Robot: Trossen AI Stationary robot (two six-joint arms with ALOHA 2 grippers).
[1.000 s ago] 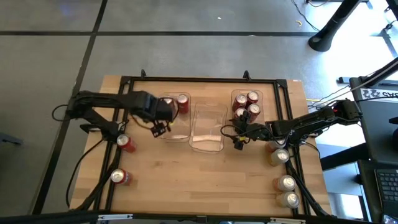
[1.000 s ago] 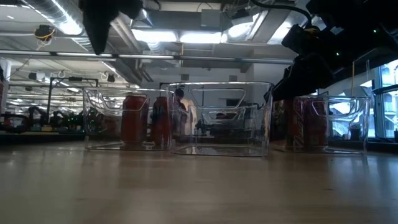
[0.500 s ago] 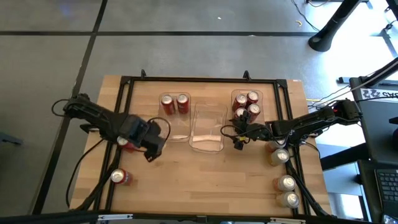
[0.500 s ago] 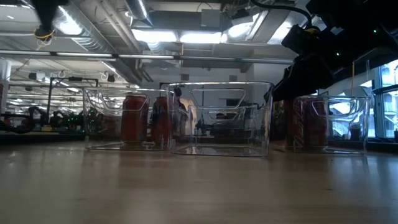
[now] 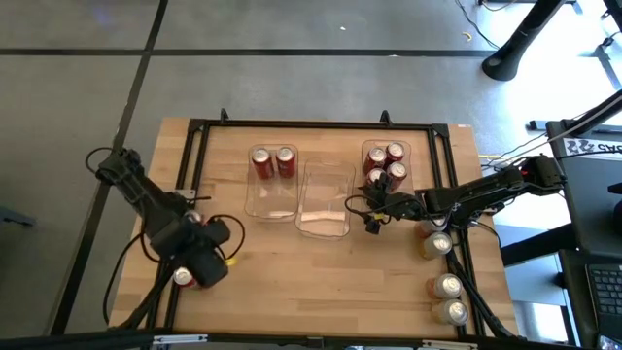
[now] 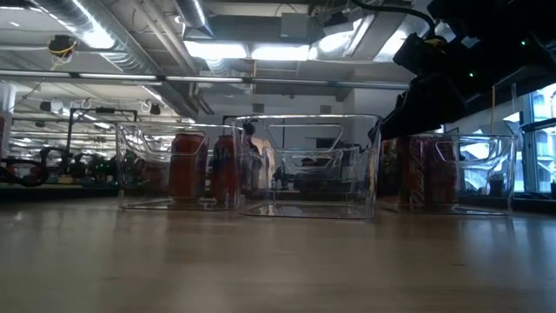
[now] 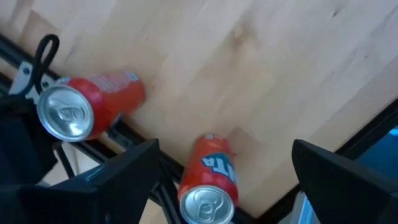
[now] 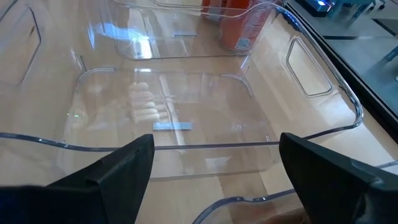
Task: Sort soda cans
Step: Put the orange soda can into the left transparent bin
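Two red soda cans [image 7: 87,111] [image 7: 208,180] stand by the table's left edge, beside the black frame rail. My left gripper [image 7: 225,149] hangs open above them, pointing down; from above it covers most of the farther can. Two red cans [image 5: 272,161] stand in the left clear bin, and several red cans [image 5: 386,163] stand in the right bin. Three pale cans [image 5: 435,244] [image 5: 447,285] [image 5: 453,311] stand at the near right. My right gripper [image 8: 216,146] waits open at the middle bin's [image 8: 168,118] right wall.
The middle clear bin [image 5: 324,199] holds no cans. A black frame [image 5: 311,124] runs around the tabletop, and cables trail along its left and right rails. Bare wood lies between the bins and the table's near edge [image 5: 311,292].
My left gripper has swung from over the left bin toward the table's near left corner, rolling about its own axis as it went. It stays open and now hangs over the two red cans at the left edge. No can has moved.
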